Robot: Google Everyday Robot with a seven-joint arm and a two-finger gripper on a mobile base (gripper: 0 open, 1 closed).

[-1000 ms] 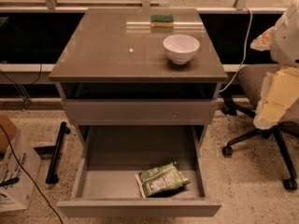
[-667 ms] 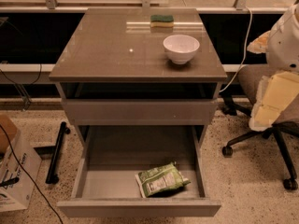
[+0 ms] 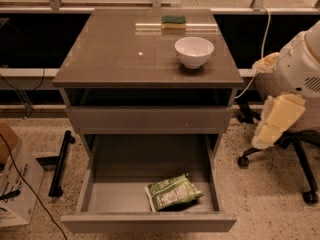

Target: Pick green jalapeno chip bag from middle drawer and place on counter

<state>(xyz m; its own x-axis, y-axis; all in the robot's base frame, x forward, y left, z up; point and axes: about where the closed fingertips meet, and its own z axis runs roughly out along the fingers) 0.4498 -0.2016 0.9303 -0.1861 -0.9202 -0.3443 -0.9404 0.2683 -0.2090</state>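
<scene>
The green jalapeno chip bag (image 3: 172, 192) lies flat on the floor of the open middle drawer (image 3: 120, 196), toward its front right. The counter (image 3: 115, 49) is the glossy top of the cabinet. My gripper (image 3: 274, 123) hangs off the white arm at the right, beside the cabinet a little above the height of the counter. It is well to the right of the bag and above it, touching nothing.
A white bowl (image 3: 194, 51) and a green-and-yellow sponge (image 3: 173, 22) sit on the counter's right and back. An office chair base (image 3: 300, 159) stands on the floor at the right. A cardboard box (image 3: 15, 184) and a black bar (image 3: 61, 161) lie at the left.
My arm and gripper have shifted slightly left and down, toward the cabinet's right side. The bag, bowl and drawer have not moved.
</scene>
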